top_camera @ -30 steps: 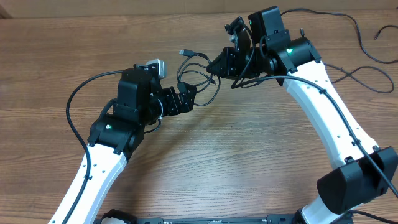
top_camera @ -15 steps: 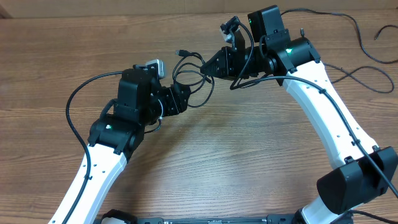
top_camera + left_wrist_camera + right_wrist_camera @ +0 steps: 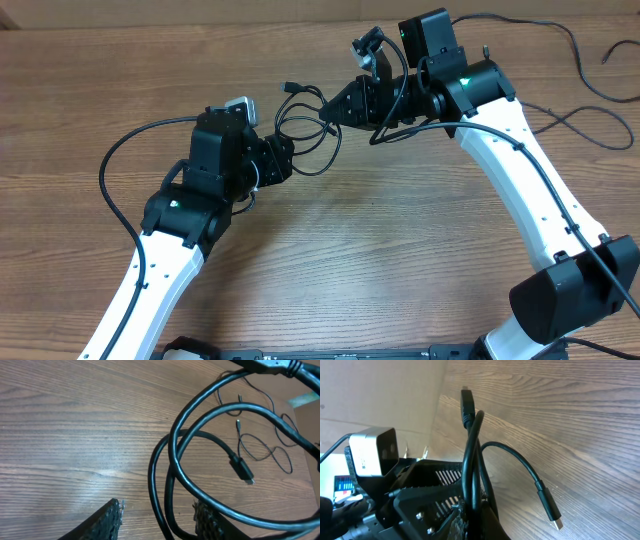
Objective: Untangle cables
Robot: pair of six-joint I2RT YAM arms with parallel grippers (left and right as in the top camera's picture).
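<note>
The cables hang as a loose black tangle of loops between my two grippers, above the wooden table. My right gripper is shut on the loops; in the right wrist view two strands rise from its jaws, one plug pointing up and another plug hanging at the right. My left gripper is at the tangle's lower left. In the left wrist view its fingers stand apart with two strands between them, close to the right one; a plug dangles beyond.
More thin black cords lie loose at the table's far right, also seen in the left wrist view as a thin cord with a small plug. The left arm's own thick wire arcs out to the left.
The left gripper's jaws have narrowed from wide open around two strands and drawn slightly left. The right gripper has carried its end of the loops a little left.
</note>
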